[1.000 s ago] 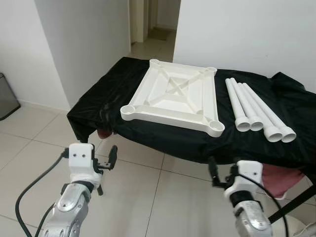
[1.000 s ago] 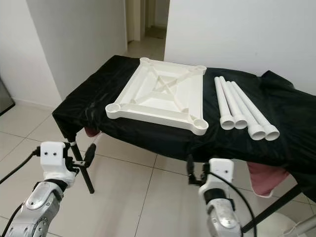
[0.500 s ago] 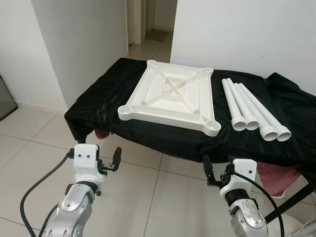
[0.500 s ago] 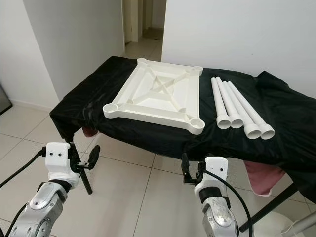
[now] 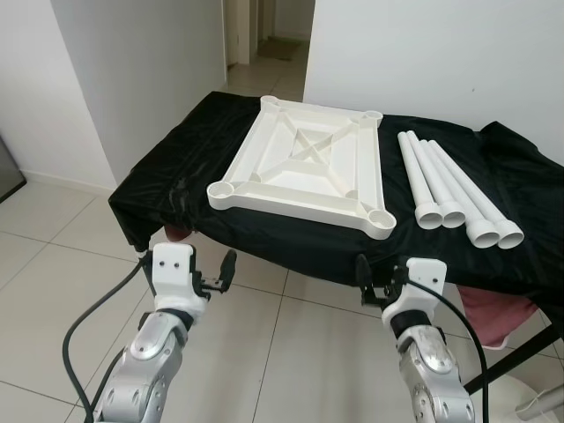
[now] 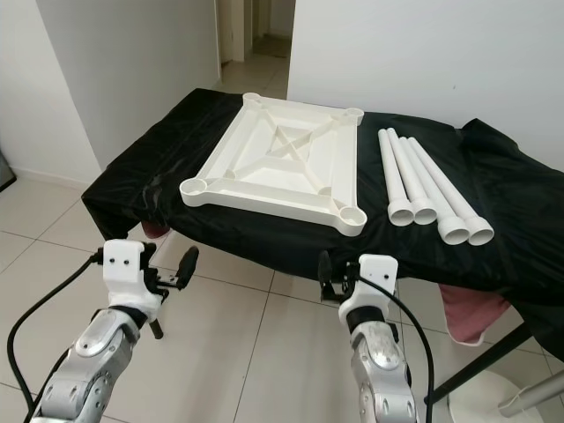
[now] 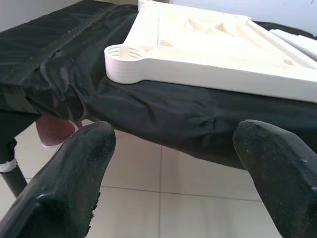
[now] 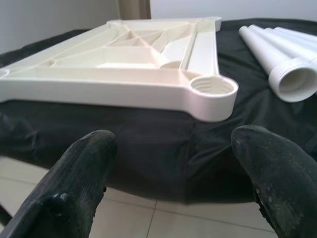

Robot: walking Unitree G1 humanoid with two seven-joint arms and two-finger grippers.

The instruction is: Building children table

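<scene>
A white plastic tabletop (image 5: 308, 172) lies upside down on a black-draped table (image 5: 176, 176), with round leg sockets at its corners. Several white tube legs (image 5: 454, 189) lie side by side to its right, open ends toward me. My left gripper (image 5: 216, 275) is held open in front of the table's front edge, facing the near left socket (image 7: 129, 52). My right gripper (image 5: 374, 284) is open too, in front of the edge and facing the near right socket (image 8: 213, 89). Nothing is between either pair of fingers (image 7: 74, 168).
A white wall stands behind the table, with a doorway (image 5: 264, 35) at the back left. Pale tiled floor (image 5: 53, 247) lies under my arms. A pink cloth (image 5: 493, 308) and a slanted black table leg (image 5: 511, 361) sit under the table's right end.
The whole view has shifted as I came nearer the table. Both grippers have come inward toward its front edge, and both are still open.
</scene>
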